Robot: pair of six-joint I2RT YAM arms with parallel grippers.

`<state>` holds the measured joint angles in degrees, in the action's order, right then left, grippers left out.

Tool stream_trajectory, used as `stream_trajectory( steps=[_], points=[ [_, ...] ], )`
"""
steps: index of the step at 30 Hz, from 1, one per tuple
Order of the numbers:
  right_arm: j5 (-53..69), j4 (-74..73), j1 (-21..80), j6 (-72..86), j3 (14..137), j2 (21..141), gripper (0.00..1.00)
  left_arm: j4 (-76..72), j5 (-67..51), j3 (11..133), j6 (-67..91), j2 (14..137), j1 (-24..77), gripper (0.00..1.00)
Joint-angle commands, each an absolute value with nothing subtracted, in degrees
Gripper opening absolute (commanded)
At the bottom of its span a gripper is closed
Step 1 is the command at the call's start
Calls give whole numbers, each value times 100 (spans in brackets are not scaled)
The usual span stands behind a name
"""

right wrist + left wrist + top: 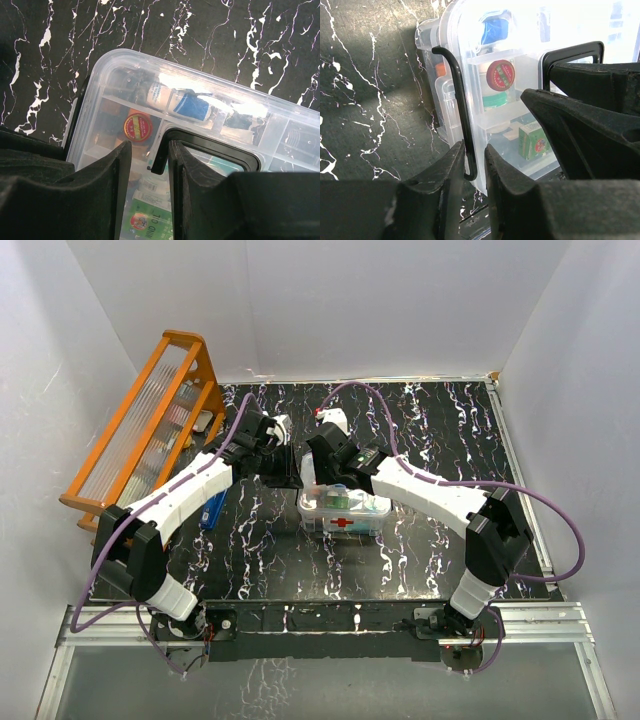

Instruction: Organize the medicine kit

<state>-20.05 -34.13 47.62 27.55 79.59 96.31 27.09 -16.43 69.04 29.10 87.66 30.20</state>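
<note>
Medicine kit and both grippers, seen from above and from the two wrists. The clear rectangular plastic medicine kit (345, 512) stands near the middle of the black, white-veined table (430, 430), between the two arms. Its long axis runs left to right across the table. The long side bearing the red cross (343, 524) faces the arm bases. The matching clear lid (125, 70) lies on the box, with its dark rectangular loop handle (215, 147) on top.

Through the plastic, divided compartments show a round red-topped tin (500, 75), a white bottle with a blue label (182, 102) and a small green carton (534, 141). A thin black wire clasp (456, 85) runs along the left end of the kit, just under the lid's rim.

The left gripper (475, 160) is at that end with its jaws nearly together. The lower leg of the wire clasp passes between them, close against one finger. They do not pinch the wire.

The right gripper (149, 160) is over the lid, jaws a little apart and astride one corner of the handle. The handle lies against one finger with a sliver of gap beside the other — a firm grip cannot be confirmed.

An orange wooden rack (150, 430) leans at the far left — well apart from the kit.
</note>
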Motion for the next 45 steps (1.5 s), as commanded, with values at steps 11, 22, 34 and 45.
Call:
stream_trajectory(
  steps=[11, 22, 34, 45],
  points=[
    [-1855, -3364, 4665, 2909, 8475, 9126, 37, 3010, -465, 7287, 2830, 8174, 2963, 43],
    [-2555, -3496, 3995, 3181, 6922, 7603, 44, 2716, -185, 6678, 2671, 7456, 2912, 76],
    [-3219, -4296, 3806, 2799, 6135, 5312, 73, 2892, 371, 6523, 2330, 6124, 2918, 99],
    [-3938, -4887, 3807, 2396, 6798, 3869, 98, 3515, 1213, 7039, 1950, 4564, 2911, 99]
  ],
)
